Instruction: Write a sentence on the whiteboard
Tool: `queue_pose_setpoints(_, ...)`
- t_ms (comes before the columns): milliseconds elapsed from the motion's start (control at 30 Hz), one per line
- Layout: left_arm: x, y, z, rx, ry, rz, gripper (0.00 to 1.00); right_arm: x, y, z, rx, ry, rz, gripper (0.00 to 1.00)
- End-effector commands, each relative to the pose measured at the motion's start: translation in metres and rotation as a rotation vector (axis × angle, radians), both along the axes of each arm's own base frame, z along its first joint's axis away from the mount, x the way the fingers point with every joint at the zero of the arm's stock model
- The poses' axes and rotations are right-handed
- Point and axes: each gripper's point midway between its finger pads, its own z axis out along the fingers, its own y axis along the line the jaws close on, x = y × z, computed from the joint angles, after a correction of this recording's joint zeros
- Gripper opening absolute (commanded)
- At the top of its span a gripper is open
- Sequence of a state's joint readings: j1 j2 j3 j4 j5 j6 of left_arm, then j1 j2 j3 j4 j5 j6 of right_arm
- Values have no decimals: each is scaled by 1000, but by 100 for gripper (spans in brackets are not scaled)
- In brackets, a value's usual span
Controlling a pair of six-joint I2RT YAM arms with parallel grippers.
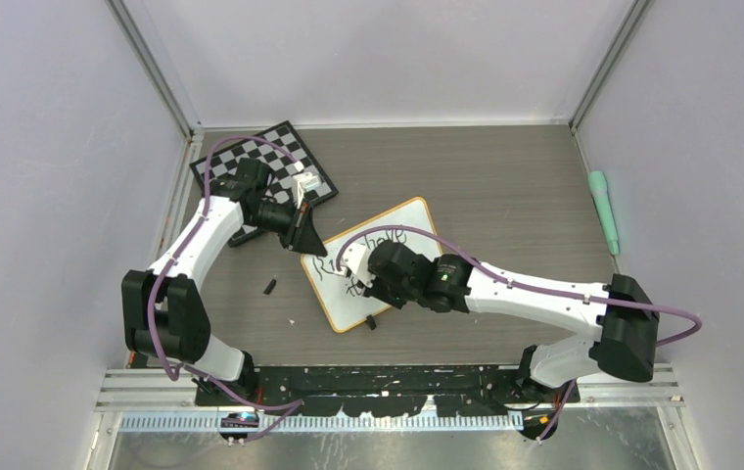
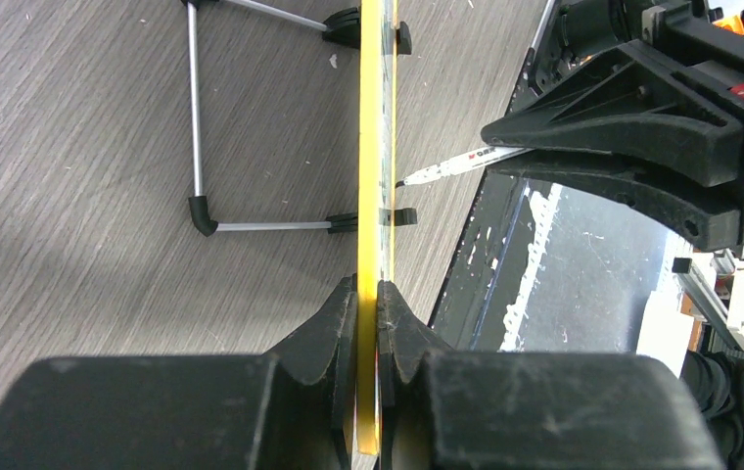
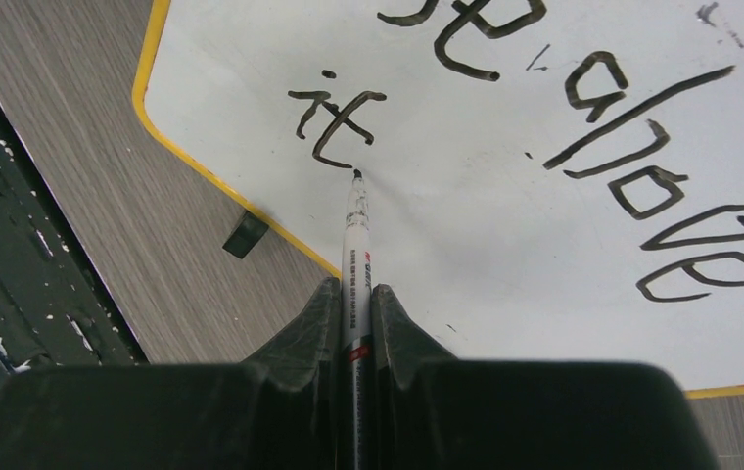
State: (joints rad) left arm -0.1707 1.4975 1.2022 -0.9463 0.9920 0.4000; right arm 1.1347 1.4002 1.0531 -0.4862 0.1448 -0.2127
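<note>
The whiteboard lies tilted on the table, orange-rimmed. My left gripper is shut on its far left edge; in the left wrist view the jaws pinch the yellow rim, seen edge-on. My right gripper is over the board, shut on a white marker. The marker's black tip touches the board just beside the word "it". The sentence shows as black handwriting: "above", "it", and part of another word at the frame's top. The right arm hides much of it in the top view.
A black-and-white chessboard lies at the back left under the left arm. A teal pen-like object lies at the far right. A small black cap lies left of the board. A black foot clip sits at the board's near rim.
</note>
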Motion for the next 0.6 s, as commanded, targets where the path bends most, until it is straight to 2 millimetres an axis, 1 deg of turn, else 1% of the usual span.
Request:
queue_pose_setpoints(0, 7, 0, 6, 5, -52, -10, 0, 3, 6, 46, 110, -51, 5, 0)
queue_pose_setpoints(100, 6, -1, 7, 3, -54, -11, 0, 3, 2, 51, 122, -61, -6, 0)
queue_pose_setpoints(300, 7, -1, 8, 1, -53, -11, 0, 15, -12, 44, 97, -83, -63, 0)
queue_pose_setpoints(567, 6, -1, 7, 1, -54, -10, 0, 24, -15, 35, 67, -92, -99, 0)
